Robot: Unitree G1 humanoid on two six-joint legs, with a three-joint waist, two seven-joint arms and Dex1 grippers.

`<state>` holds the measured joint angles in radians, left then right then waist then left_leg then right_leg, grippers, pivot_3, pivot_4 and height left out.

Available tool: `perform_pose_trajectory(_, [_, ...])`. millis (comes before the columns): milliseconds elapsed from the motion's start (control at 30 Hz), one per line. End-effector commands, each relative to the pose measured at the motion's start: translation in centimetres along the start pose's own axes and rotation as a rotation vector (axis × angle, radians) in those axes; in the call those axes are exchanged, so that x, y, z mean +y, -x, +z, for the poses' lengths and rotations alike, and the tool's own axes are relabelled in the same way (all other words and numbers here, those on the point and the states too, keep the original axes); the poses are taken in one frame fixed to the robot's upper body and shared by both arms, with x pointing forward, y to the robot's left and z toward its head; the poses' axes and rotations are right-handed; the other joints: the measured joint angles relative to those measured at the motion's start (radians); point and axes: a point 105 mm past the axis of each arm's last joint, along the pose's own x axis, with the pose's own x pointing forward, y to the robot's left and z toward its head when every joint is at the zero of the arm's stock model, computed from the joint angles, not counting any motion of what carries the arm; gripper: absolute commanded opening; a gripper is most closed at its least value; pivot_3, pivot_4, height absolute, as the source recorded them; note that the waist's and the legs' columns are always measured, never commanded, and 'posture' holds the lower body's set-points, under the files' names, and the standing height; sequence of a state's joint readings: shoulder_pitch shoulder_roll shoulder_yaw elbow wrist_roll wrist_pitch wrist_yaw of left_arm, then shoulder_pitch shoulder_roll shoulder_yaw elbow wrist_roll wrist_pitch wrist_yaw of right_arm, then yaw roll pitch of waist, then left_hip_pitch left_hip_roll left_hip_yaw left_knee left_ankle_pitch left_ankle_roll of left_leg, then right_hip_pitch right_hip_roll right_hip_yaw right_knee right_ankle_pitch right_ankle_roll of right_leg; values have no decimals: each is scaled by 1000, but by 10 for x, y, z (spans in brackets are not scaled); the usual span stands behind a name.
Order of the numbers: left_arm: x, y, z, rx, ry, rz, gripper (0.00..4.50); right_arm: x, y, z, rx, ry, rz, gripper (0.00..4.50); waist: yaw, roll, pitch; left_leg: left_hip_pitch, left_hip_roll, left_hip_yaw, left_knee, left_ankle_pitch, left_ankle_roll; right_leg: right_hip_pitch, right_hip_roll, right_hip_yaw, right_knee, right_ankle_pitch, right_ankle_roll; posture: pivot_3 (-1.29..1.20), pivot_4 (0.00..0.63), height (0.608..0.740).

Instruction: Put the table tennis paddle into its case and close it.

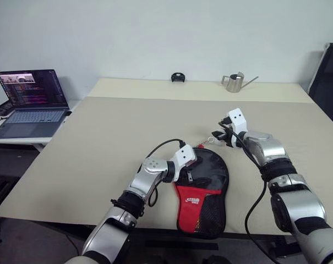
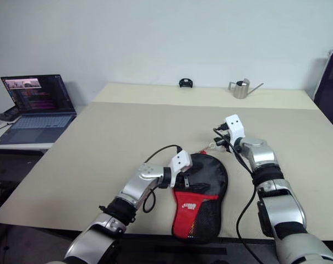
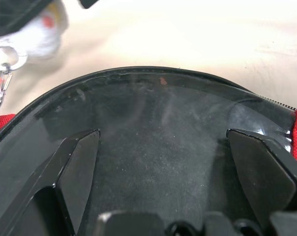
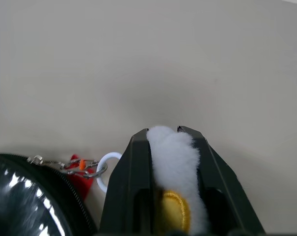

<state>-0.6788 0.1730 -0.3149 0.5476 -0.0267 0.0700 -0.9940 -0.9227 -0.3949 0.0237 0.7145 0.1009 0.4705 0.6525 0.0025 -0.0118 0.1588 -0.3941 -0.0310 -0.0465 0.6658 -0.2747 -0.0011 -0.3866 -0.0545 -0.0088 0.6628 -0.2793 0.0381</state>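
Note:
The case (image 1: 202, 192) lies flat near the table's front edge, its round black part away from me and its red panel and mesh toward me. My left gripper (image 3: 160, 140) stands open just over the glossy round black part (image 3: 153, 113), its fingers (image 3: 79, 152) spread apart with nothing between them. My right gripper (image 4: 170, 132) is a little beyond the case's far rim, shut on a white fluffy charm (image 4: 170, 152). A white ring (image 4: 106, 169) and a small metal clip link the charm to the case's zipper rim. The table tennis paddle is hidden.
An open laptop (image 1: 31, 102) sits on a low side table to the left. A metal watering can (image 1: 233, 82) and a small black object (image 1: 178, 77) stand at the table's far edge. A dark chair back (image 1: 328, 82) is at the far right.

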Motion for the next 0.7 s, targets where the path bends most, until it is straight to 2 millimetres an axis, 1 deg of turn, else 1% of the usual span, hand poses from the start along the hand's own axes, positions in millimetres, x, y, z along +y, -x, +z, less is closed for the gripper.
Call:
perform_pose_trajectory(33, [-19, -4, -38, 114, 75, -57, 4500, -14, 23, 4, -1, 26, -34, 461, 1, 0, 0, 0, 0, 0, 0, 0, 0, 0, 0, 0, 0, 0, 0, 0, 150, 740])
perform_pose_trajectory(200, [-20, -4, -39, 114, 76, -64, 4500, -22, 53, -14, 63, 19, -52, 460, 2, 2, -1, 0, 0, 0, 0, 0, 0, 0, 0, 0, 0, 0, 0, 0, 150, 740])
perform_pose_trajectory(267, [-20, -4, -39, 114, 76, -65, 4500, -21, 61, -18, 78, 21, -50, 459, 3, 2, -1, 0, -1, -1, 0, 0, 1, 0, 0, -1, 0, 0, 0, 0, 150, 740])
perform_pose_trajectory(367, [-20, -6, -38, 114, 75, -68, 4500, -14, 80, -26, 113, 16, -28, 459, 4, 3, -2, 0, -1, -1, 0, 0, 1, 1, 0, 0, 0, 0, 0, 0, 150, 740])
perform_pose_trajectory(500, [-19, -7, -38, 116, 76, -71, 4500, 4, 107, -41, 181, 2, 42, 458, 11, 4, -3, 0, -1, -1, 0, 0, 1, 1, 0, -1, -1, 0, 0, 0, 150, 740])
perform_pose_trajectory(633, [-20, -7, -40, 135, 62, -84, 4500, 33, 130, -57, 250, -16, 159, 456, 15, 3, -3, 0, -1, -2, 0, 0, 1, 2, 0, -2, -2, 0, 1, 0, 150, 740])
perform_pose_trajectory(700, [-20, -8, -41, 147, 54, -91, 4500, 43, 138, -62, 271, -25, 194, 455, 16, 4, -3, 0, -1, -2, 0, 0, 1, 2, 0, -2, -2, 0, 1, 0, 150, 740])
